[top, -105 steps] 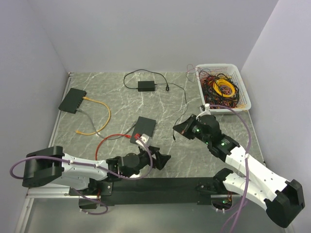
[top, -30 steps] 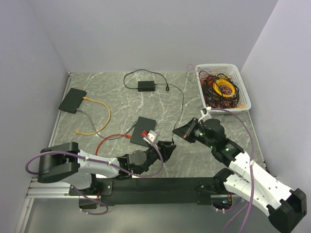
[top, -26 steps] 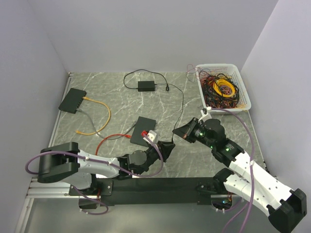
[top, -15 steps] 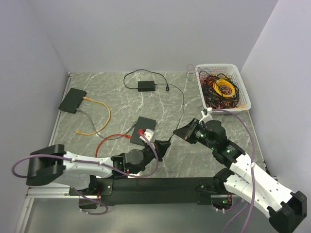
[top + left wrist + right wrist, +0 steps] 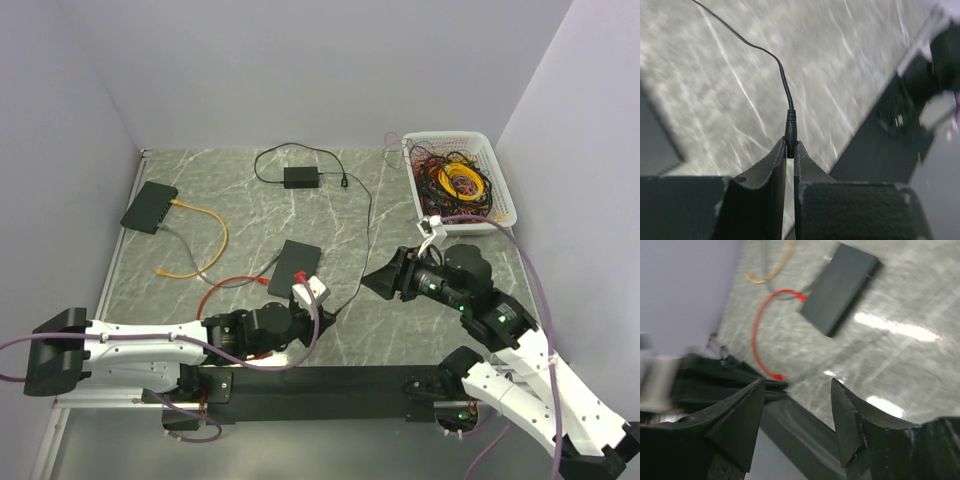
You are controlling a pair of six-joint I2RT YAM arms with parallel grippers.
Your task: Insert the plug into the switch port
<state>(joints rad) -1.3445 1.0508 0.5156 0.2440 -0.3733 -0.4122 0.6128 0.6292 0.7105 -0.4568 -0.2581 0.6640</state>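
Note:
The plug (image 5: 790,131) is a small black barrel on a thin black cable (image 5: 765,51). My left gripper (image 5: 790,145) is shut on it, and the barrel sticks out past the tips. In the top view the left gripper (image 5: 327,310) hovers low, just near-right of the black switch (image 5: 298,262), which lies flat mid-table. The cable (image 5: 372,225) runs back to a power adapter (image 5: 300,177). My right gripper (image 5: 384,283) stands open and empty, to the right of the plug. In the right wrist view the switch (image 5: 840,287) lies beyond the open right gripper (image 5: 797,385).
A red cable (image 5: 225,288) curls left of the switch. A second black box (image 5: 149,207) with a yellow cable (image 5: 205,235) sits far left. A white basket (image 5: 455,137) of tangled cables stands at the back right. The black base rail (image 5: 330,385) runs along the near edge.
My left gripper has shut on the plug and drawn back a little. My right gripper has opened, let go of the cable end and pulled away upward.

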